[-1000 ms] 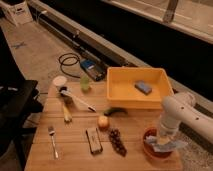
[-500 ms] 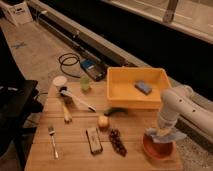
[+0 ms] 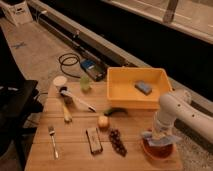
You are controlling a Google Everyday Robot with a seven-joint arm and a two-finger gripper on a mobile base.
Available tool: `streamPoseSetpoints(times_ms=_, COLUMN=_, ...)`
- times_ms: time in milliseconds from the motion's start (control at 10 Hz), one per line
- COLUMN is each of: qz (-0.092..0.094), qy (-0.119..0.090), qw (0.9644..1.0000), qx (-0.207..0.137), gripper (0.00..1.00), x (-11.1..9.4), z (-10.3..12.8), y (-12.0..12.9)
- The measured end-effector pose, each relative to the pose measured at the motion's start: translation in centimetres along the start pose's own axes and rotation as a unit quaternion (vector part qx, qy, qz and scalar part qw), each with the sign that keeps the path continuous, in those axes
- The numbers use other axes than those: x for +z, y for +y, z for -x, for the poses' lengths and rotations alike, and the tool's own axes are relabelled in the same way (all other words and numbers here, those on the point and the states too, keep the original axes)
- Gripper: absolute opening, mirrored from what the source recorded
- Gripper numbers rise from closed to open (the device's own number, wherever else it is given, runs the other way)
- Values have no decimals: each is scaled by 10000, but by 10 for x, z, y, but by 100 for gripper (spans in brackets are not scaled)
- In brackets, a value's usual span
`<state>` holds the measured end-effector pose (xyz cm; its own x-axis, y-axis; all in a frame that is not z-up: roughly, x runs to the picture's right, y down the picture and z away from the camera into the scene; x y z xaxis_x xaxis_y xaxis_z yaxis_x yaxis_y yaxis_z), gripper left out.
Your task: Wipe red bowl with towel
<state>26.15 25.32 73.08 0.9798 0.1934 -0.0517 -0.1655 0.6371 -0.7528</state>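
The tool [image 3: 159,132] hangs straight down at the end of the white arm [image 3: 181,107], directly over the red bowl [image 3: 158,153], with its tip buried in the towel [image 3: 162,140]. Whether it is clamped on the cloth or only bearing down on it cannot be told. The towel is a pale grey-blue rag, crumpled, with corners poking out past the bowl's rim on both sides, and it covers only the back part of the bowl's mouth. The bowl sits on the bench [image 3: 75,161] at the near right corner, close to the edge. It is small and round, a deep reddish brown in this light, and much of its inside and its front rim show in front of the cloth. By the look of it the wiping is under way rather than finished: cloth and bowl are together, but how much of the inside has been wiped cannot be told. What remains is probably more rubbing around the inside, then lifting the towel clear. Left of the bowl lies a bunch of dark grapes [image 3: 117,142], and farther left a dark flat bar [image 3: 93,139] and a fork [image 3: 53,140]. Behind the bowl stands a yellow bin [image 3: 120,95] holding a blue sponge [image 3: 143,87].
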Motion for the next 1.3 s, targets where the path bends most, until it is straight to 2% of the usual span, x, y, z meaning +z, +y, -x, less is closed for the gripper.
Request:
streamPoseSetpoints(times_ms=200, qz=210, qy=37, qw=9998, qx=49, gripper=0, x=6, z=-9, y=24)
streamPoseSetpoints(times_ms=300, qz=253, qy=78, qw=9996, qx=131, gripper=0, x=6, z=-18, y=28)
streamPoseSetpoints(times_ms=500, qz=254, qy=231, qw=9990, qx=275, gripper=0, x=2, z=-33, y=25)
streamPoseSetpoints(times_ms=600, qz=204, qy=410, qw=9985, qx=312, gripper=0, x=-3, z=-36, y=12)
streamPoseSetpoints(times_ms=700, qz=153, qy=481, qw=9983, qx=306, gripper=0, x=-6, z=-35, y=1)
streamPoseSetpoints(times_ms=1000, qz=28, qy=494, qw=9985, qx=225, gripper=0, x=-10, z=-26, y=-25)
streamPoseSetpoints(times_ms=1200, qz=10, qy=321, qw=9995, qx=19, gripper=0, x=-5, z=-3, y=-21)
streamPoseSetpoints(times_ms=1300, qz=66, qy=245, qw=9997, qx=-44, gripper=0, x=0, z=3, y=-12)
